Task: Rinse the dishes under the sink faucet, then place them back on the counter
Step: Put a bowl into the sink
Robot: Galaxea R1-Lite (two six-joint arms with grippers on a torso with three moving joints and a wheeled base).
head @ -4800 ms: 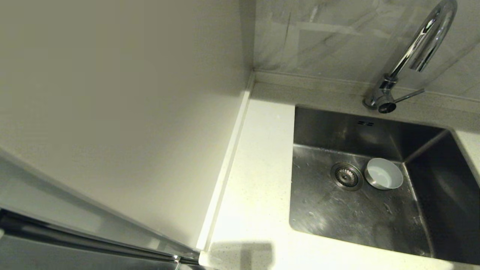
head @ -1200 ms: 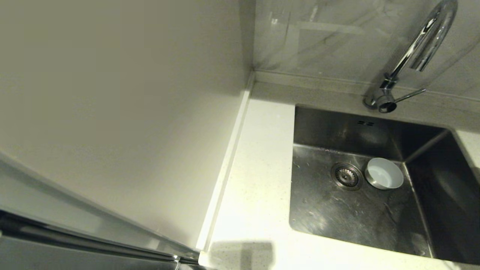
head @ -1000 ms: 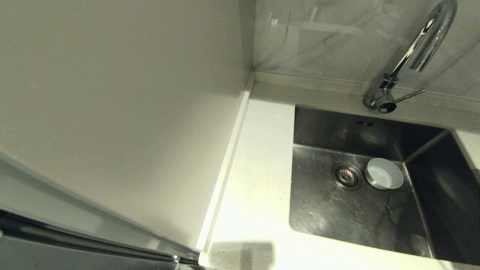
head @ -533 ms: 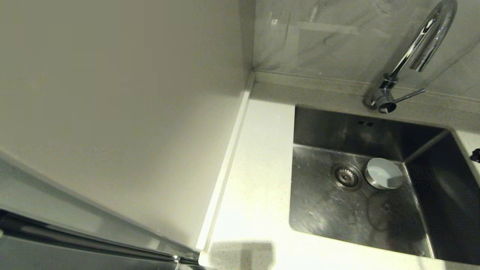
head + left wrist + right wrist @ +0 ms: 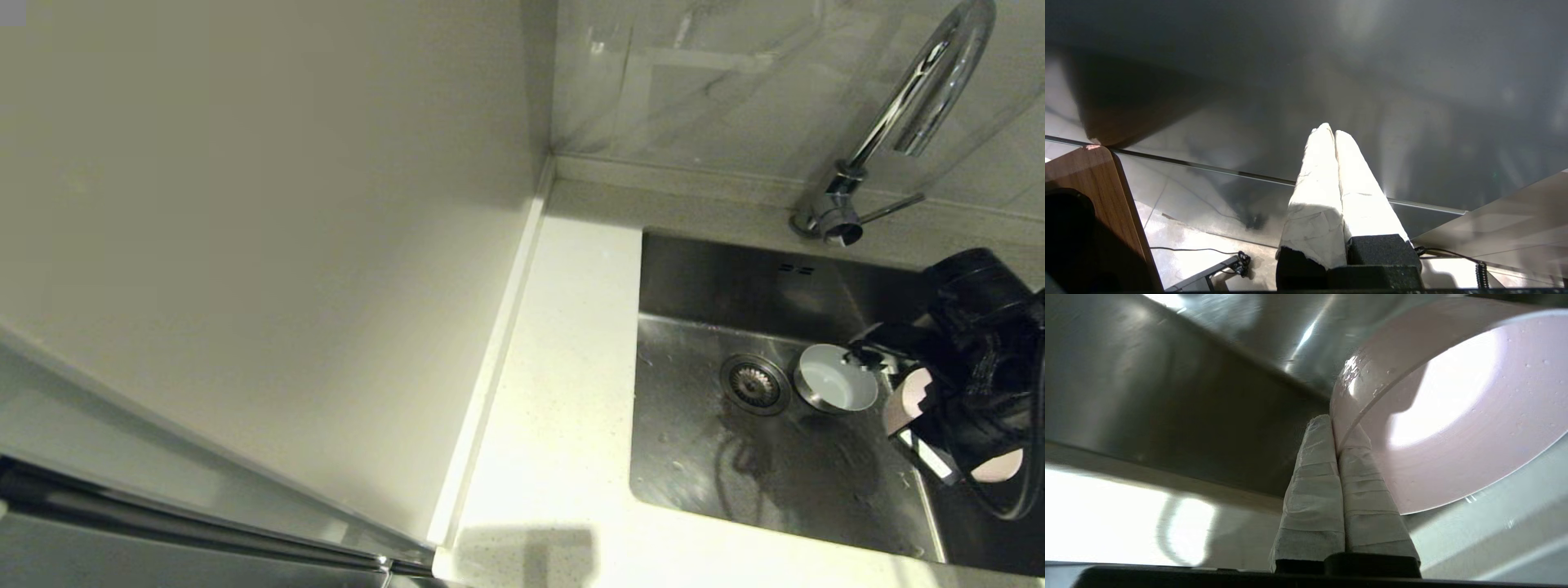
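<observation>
My right arm point(image 5: 980, 327) reaches in from the right over the sink point(image 5: 735, 474). Its gripper point(image 5: 1336, 424) is shut on the rim of the pale pink bowl point(image 5: 1453, 428), one finger inside and one outside. The wet bowl point(image 5: 904, 402) hangs tilted above the basin's right side. A white bowl point(image 5: 834, 378) rests on the sink floor just right of the drain strainer point(image 5: 753, 384), close beside the pink bowl. The chrome faucet point(image 5: 914, 106) arches over the back right. The lavender plate is out of view. My left gripper point(image 5: 1331, 132) is shut and empty, parked away from the sink.
The white counter point(image 5: 563, 392) runs along the sink's left side with a raised edge strip point(image 5: 498, 343). A pale wall stands to the left and a grey marbled panel point(image 5: 718, 82) behind. The faucet lever point(image 5: 894, 208) points right.
My right arm has come in from the right edge carrying the pink bowl and now hangs over the sink's right side. The white bowl has stayed in place.
</observation>
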